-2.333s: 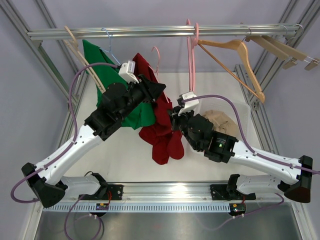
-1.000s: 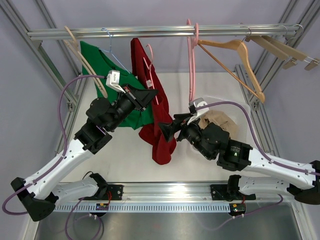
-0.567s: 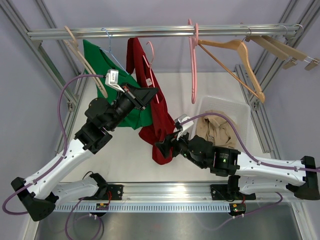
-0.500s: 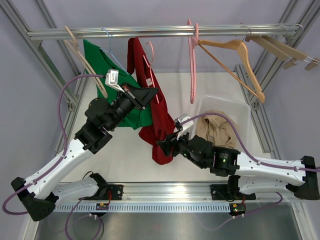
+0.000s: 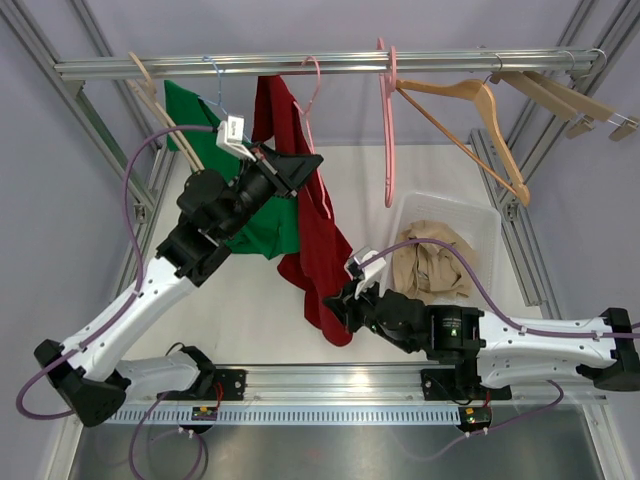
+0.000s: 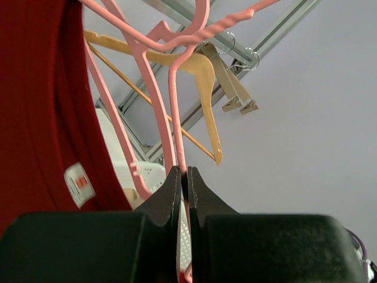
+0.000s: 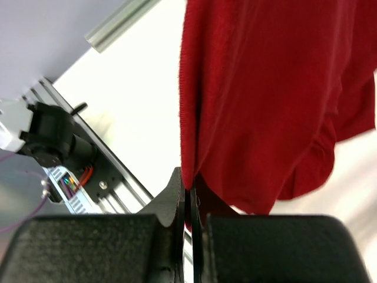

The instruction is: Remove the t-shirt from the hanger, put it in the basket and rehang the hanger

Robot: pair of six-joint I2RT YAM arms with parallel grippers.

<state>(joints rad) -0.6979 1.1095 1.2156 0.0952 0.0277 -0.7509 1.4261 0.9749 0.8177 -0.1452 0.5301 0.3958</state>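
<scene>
Status on the hanger job:

- Rail (image 5: 450, 58) across the top of the overhead view, tabletop (image 5: 250, 300) below. Red t-shirt (image 5: 305, 270) hung from the upper middle of the rail down to lower centre, not resting on the tabletop.
- Task not done. The shirt was draped on the pink hanger (image 6: 175, 118), whose hook looked to be on or at the rail. In the left wrist view the red cloth sat on the left side only, with the hanger's other arm bare. My read: 1 shoulder was off and 1 was left. Cannot tell how much of the collar was hooked.
- Remaining, as I judge it: pull the shirt down off the last arm, then drop it. The white bin (image 5: 487, 214) at centre right, with beige cloth (image 5: 430, 265) in it, seemed the likely target.
- Left end effector (image 6: 184, 172): clenched, fingers pinching the hanger's thin pink rod just under its neck. It was moving the hanger up to the rail.
- Right end effector (image 7: 187, 175): clenched on the red t-shirt's lower side edge, cloth running straight into the closed fingers.
- Green t-shirt (image 5: 262, 228) hung behind the left arm, untouched.
</scene>
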